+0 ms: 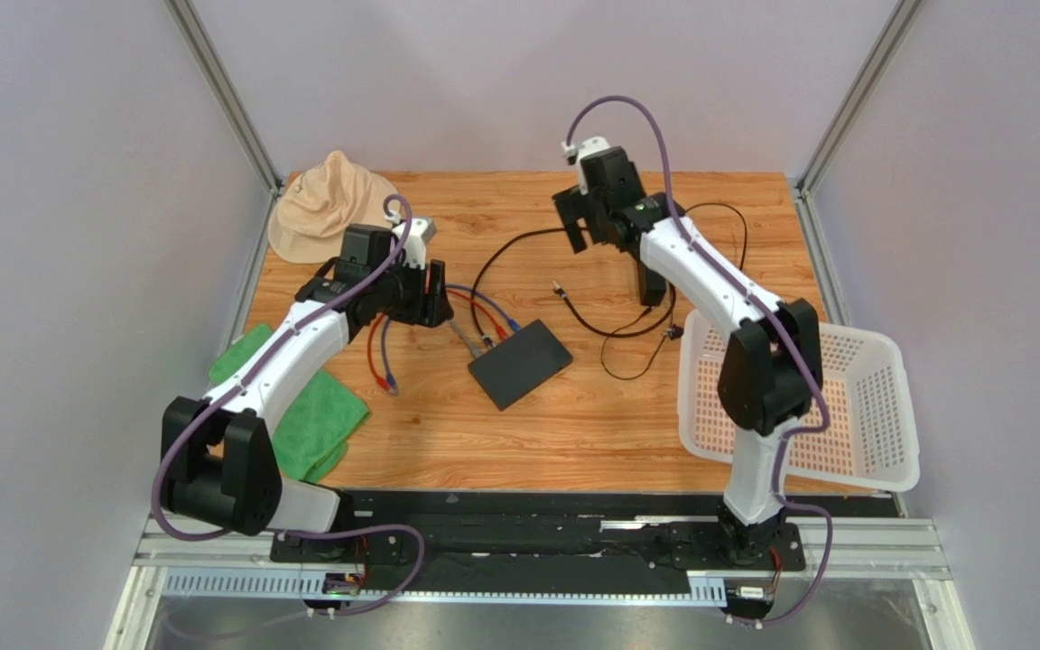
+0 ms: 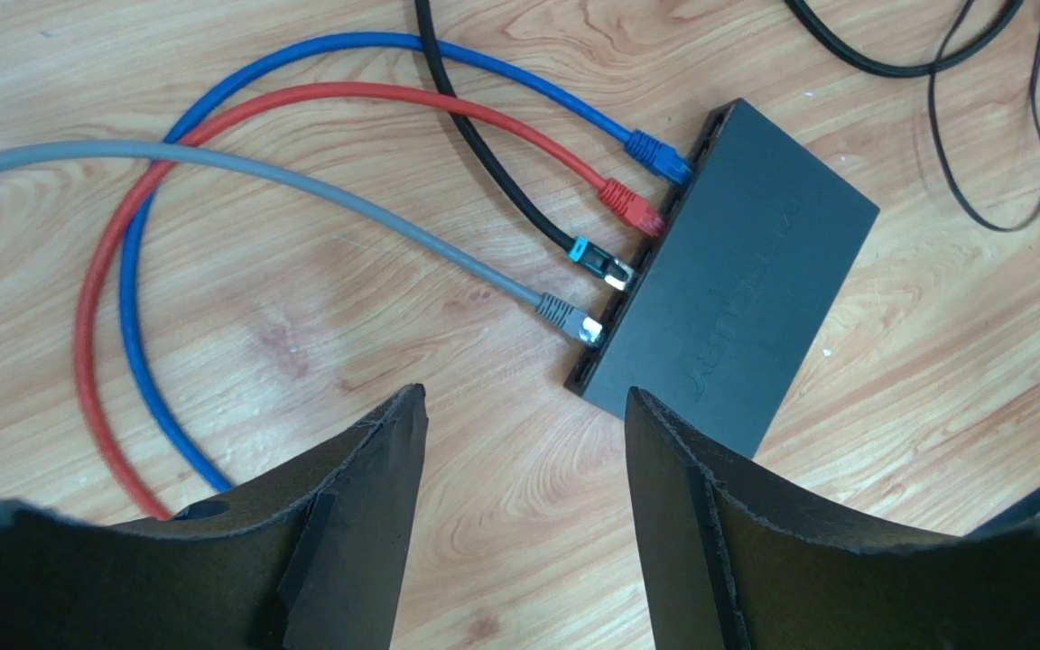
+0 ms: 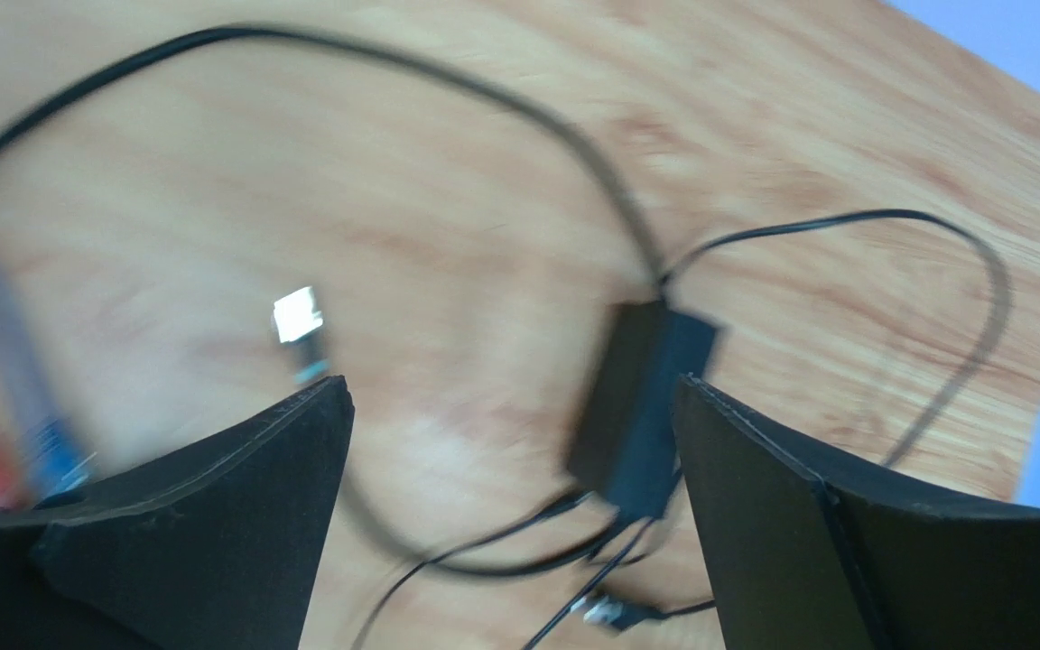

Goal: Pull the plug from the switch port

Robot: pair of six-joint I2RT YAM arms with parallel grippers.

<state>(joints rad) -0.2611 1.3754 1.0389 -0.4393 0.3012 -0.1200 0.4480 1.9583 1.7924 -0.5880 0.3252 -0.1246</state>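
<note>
Wooden table [image 1: 593, 434]: switch [image 1: 522, 363], cables [image 2: 187, 152], hat [image 1: 326, 206]

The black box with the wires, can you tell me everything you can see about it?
The switch is a small, flat, matte black rectangle, plastic by its look, with faint lettering on top. It lies flat on the wooden table, slanted to the table's edges. One long side has a row of sockets, and four plugs meet it there: the blue cable, red cable, black cable and grey cable. Only the table and these cables touch it.
</note>
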